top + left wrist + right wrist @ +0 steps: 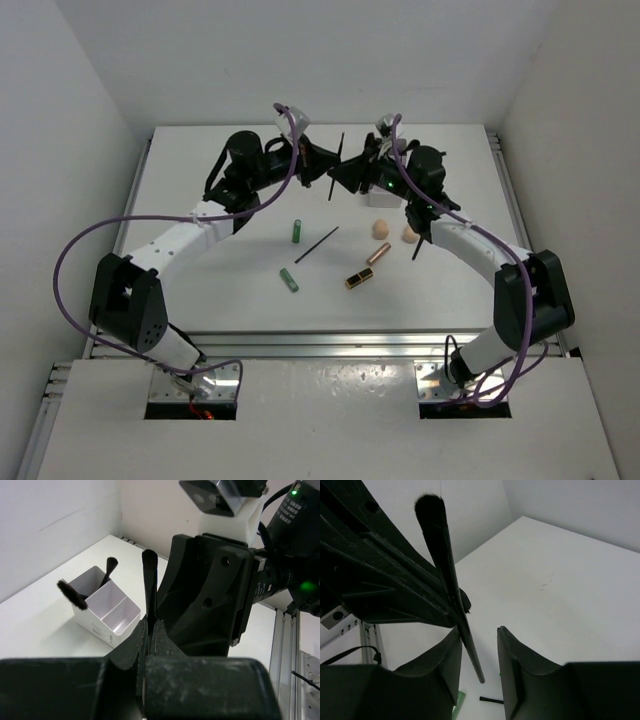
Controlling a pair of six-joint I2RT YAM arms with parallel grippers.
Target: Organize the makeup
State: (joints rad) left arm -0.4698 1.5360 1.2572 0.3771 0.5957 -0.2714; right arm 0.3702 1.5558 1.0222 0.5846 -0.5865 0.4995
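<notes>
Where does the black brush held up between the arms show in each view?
Top external: black brush, a thin line at far centre.
Left wrist: upright, centre, clamped by the left end effector.
Right wrist: slanting from upper left, inside the open right end effector.
Shared landmark: the left end effector gripping it.

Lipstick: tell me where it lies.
Top view: the lipstick lies right of centre, just below the rose-gold tube in the image and right of a green tube.

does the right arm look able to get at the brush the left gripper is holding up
Likely yes: the free handle end of the brush sits between the open fingers of the right gripper, nothing blocking. The left gripper is shut on the handle.
</notes>
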